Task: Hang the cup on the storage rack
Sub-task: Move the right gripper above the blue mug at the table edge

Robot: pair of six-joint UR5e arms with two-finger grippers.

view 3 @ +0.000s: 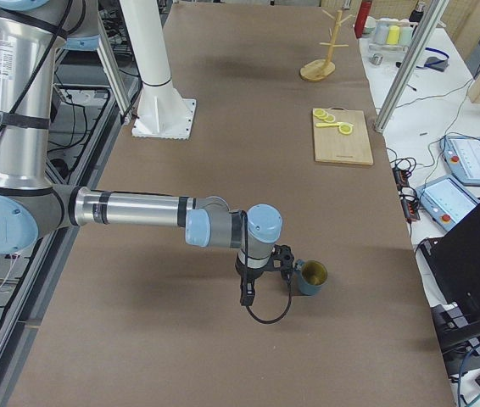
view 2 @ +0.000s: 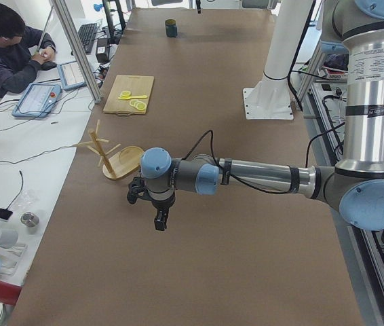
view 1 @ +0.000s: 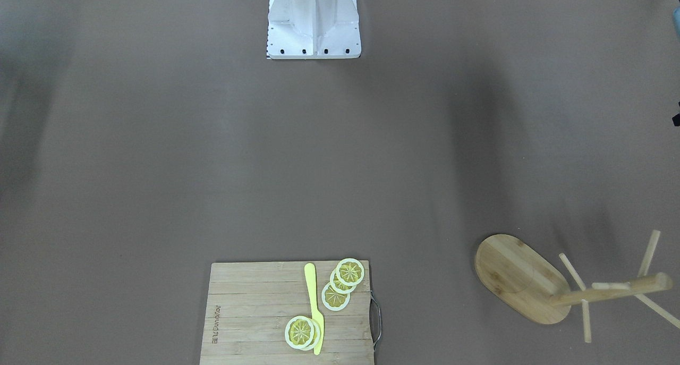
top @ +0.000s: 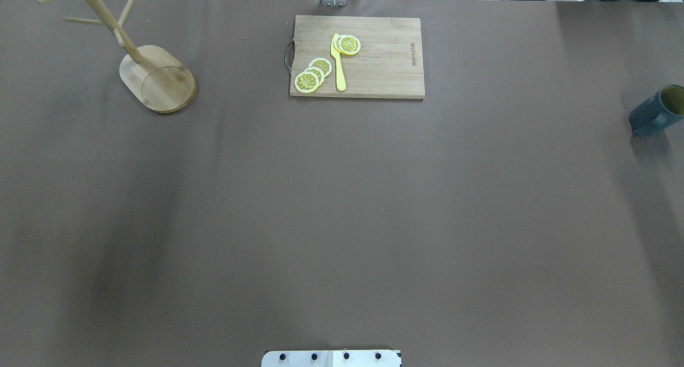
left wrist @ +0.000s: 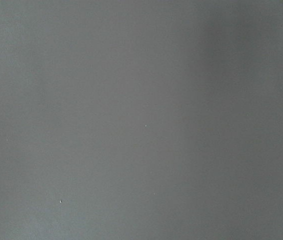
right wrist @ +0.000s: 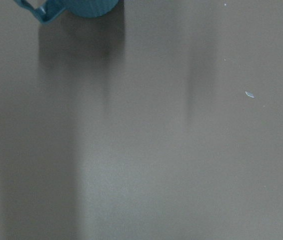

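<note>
Though rack [top: 158, 81] stands upright, cup [top: 651, 117] (also upright) well apart

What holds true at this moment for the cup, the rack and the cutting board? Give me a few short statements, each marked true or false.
1. The cup stands upright on the table, not on the rack. True.
2. A mug hangs from the storage rack. False: its pegs are all bare.
3. Lemon slices and a yellow knife lie on the cutting board. True.
4. The cup and the storage rack stand side by side. False: the cup is at the robot's right end of the table and the rack at the far left corner, with the cutting board between them along the far edge.
</note>
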